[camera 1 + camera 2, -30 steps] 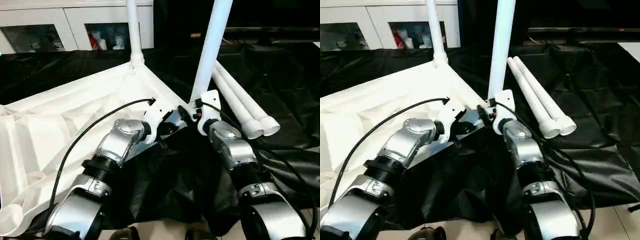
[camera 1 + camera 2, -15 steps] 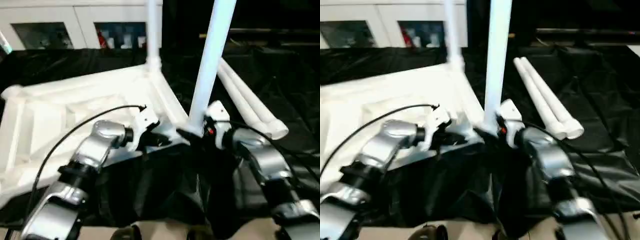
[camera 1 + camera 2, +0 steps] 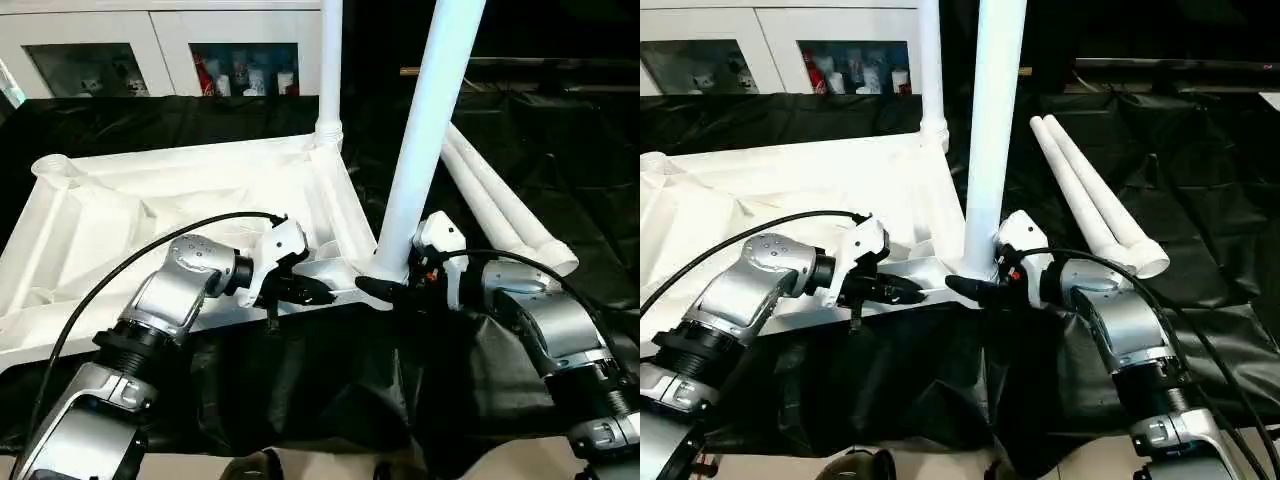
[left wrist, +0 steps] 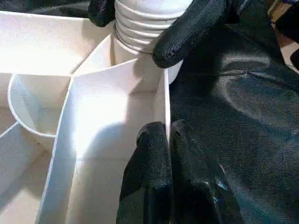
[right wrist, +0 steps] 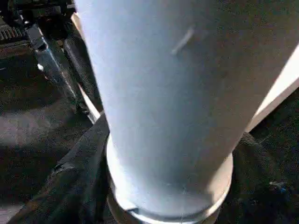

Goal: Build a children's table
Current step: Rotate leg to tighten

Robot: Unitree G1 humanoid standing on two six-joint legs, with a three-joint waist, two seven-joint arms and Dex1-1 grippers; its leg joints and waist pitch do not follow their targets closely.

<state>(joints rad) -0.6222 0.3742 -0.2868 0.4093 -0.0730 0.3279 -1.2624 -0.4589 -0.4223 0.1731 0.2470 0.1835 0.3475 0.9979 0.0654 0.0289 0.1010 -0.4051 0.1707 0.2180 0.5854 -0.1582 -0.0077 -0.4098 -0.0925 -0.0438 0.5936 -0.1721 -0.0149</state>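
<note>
the table top [image 3: 190,215] lies upside down on the black sheet [image 3: 560,150], ribbed underside facing up, and two legs are already standing in its corner sockets: the far leg [image 3: 330,70] at the back corner and the near leg [image 3: 425,150] at the front corner nearest the robot. both rise almost straight up, long axes vertical, the near one leaning a touch to the right as it climbs out of frame. two spare legs [image 3: 500,215] lie side by side on the sheet just beyond the right arm, flat, running from far-left to near-right with their wide ends toward the robot. so, by my count, halfway there: two sockets to fill, one of them the open socket [image 3: 55,168] at the far left corner, and then the table has to be turned over.

left gripper [image 4: 168,140] is clenched on the thin side wall of the table top, a black finger on each face, bracing it just beside the near leg's threaded base. right gripper [image 3: 385,290] reaches in around the foot of that near leg, fingers either side of it; whether it's truly squeezing or just cradling, i cannot tell.
</note>
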